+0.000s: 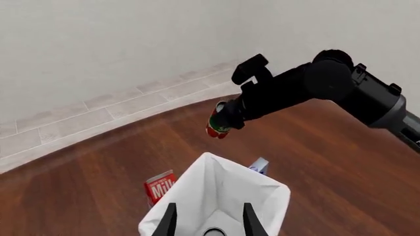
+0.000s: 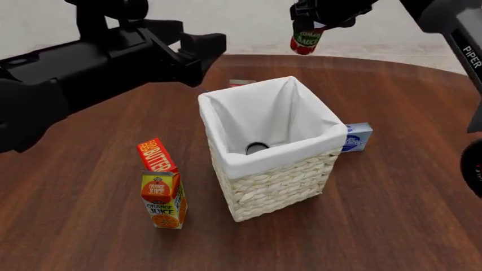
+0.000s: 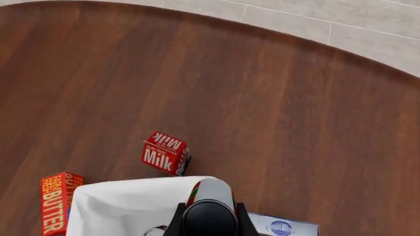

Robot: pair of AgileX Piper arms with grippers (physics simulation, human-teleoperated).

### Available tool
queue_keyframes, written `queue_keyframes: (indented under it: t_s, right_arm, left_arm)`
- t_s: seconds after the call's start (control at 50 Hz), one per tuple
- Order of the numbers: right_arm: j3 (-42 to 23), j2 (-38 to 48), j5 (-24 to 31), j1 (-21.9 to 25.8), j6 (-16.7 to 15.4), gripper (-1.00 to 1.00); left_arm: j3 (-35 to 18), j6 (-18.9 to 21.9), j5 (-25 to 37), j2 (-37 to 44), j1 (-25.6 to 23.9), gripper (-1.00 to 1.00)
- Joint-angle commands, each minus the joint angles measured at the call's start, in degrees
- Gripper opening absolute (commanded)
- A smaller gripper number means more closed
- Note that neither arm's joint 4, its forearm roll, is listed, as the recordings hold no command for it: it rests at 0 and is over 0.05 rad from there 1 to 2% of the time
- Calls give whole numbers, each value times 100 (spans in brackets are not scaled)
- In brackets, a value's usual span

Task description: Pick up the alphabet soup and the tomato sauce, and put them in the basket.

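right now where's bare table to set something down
Bare wood lies right of the basket past the blue-and-white box, and in front of it. Left is crowded: butter box against orange juice carton. The milk carton sits behind.

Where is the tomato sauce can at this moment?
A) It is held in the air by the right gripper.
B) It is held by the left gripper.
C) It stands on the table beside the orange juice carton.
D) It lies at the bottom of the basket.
A: the front view shows the tomato sauce clamped in the right gripper, well above the table and behind the basket.
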Motion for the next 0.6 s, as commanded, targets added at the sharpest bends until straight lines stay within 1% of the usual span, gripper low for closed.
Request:
queue_keyframes:
  t_s: [0.02, 0.14, 0.28, 0.32, 0.4, 0.6]
  right_arm:
    - [855, -491, -338, 296, 132, -100]
    - [1184, -687, -439, 406, 162, -100]
    - [1395, -810, -489, 457, 157, -100]
    - [1583, -906, -531, 536, 183, -100]
    - [1654, -901, -552, 493, 178, -100]
    - [2138, -1067, -700, 491, 193, -100]
  left_arm:
    - [2, 2, 12, -27, 41, 100]
    - [31, -3, -1, -35, 58, 100]
    - [50, -5, -6, -50, 61, 100]
    - [70, -9, -22, -60, 68, 100]
    - [94, -17, -37, -70, 68, 100]
    - [141, -42, -79, -79, 67, 100]
